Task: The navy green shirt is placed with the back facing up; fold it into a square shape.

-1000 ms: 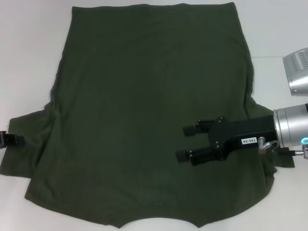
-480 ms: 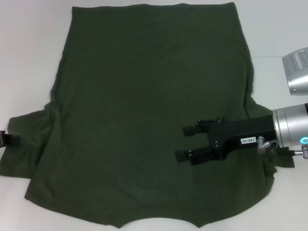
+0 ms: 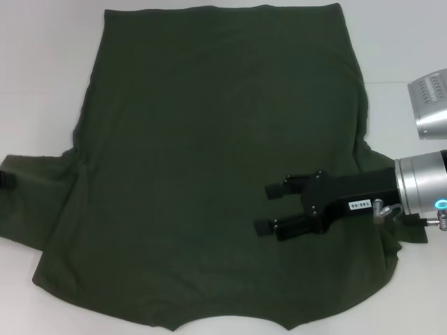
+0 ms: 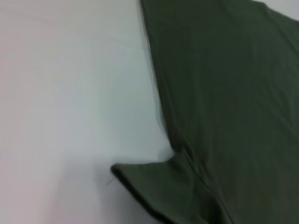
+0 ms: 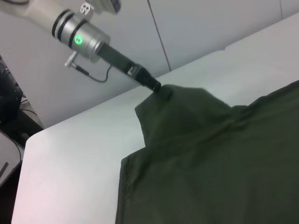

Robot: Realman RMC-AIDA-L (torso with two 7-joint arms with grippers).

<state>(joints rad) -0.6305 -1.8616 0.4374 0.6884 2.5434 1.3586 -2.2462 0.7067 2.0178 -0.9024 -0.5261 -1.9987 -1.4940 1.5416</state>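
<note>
Navy green shirt lying plain-side up; left gripper clamping its sleeve, dragging outward since earlier; right gripper hovering open, empty.

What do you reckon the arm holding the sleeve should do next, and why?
Probably lift and carry that sleeve inward over the body. The left gripper is pinching the sleeve tip of the large dark olive-green cloth shirt, which lies spread flat on the white table and unfolded. The right gripper hovers open above the cloth.
</note>
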